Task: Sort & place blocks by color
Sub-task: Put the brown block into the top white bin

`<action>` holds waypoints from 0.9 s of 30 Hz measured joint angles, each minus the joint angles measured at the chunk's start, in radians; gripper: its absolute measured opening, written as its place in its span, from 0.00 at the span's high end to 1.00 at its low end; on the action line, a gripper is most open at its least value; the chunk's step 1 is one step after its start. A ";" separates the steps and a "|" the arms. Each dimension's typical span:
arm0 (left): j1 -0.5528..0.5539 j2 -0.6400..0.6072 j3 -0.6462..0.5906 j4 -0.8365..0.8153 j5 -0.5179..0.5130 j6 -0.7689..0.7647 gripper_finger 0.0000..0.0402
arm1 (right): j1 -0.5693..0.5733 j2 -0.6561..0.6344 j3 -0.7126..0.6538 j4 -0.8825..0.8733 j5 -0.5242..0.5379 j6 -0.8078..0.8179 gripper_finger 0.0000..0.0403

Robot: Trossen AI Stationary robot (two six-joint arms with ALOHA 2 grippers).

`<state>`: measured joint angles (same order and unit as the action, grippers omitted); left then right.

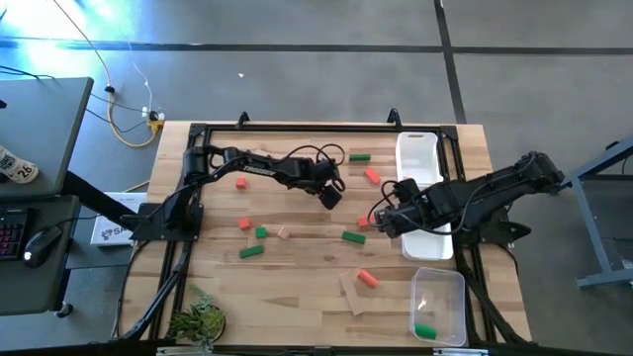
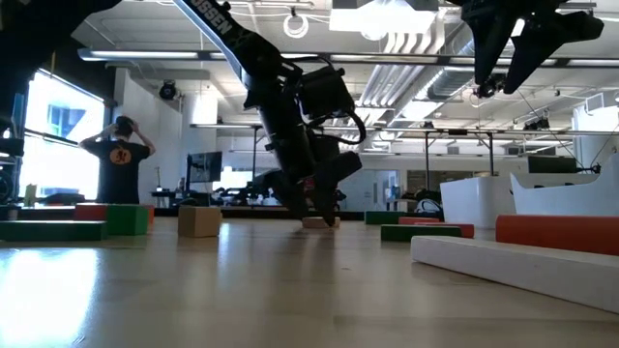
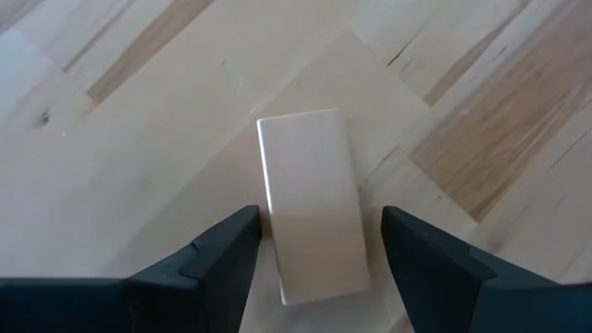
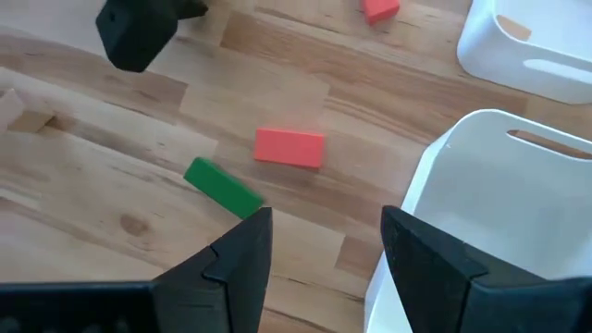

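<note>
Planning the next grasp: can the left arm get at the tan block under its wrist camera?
Probably yes. The left gripper hangs right over the tan block, open fingers on either side, and nothing lies between them on the table.

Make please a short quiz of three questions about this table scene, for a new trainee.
1. True or false: the left gripper has a tan block between its open fingers.
2. What colour is the block in the clear tray? A red, B green, C tan.
3. Fill in: the right gripper hovers beside the ___ tray.

Key: 1 true; 2 B; 3 white.
</note>
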<state>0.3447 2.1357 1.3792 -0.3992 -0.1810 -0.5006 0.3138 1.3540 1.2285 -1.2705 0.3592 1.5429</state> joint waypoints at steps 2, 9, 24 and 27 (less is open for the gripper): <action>0.000 0.003 0.001 -0.002 -0.003 0.016 0.46 | 0.000 0.000 0.000 0.006 0.002 0.000 0.53; 0.002 0.000 -0.002 0.001 0.012 0.109 0.63 | 0.000 0.000 0.000 0.016 0.019 0.000 0.53; 0.000 -0.108 -0.010 -0.051 0.256 0.293 0.75 | -0.012 0.000 0.000 0.044 0.029 0.000 0.53; 0.000 -0.155 -0.009 -0.049 0.270 0.314 0.75 | -0.043 -0.002 0.000 0.051 0.026 -0.032 0.53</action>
<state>0.3450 1.9803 1.3704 -0.4486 0.0895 -0.1868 0.2706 1.3518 1.2285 -1.2190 0.3856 1.5108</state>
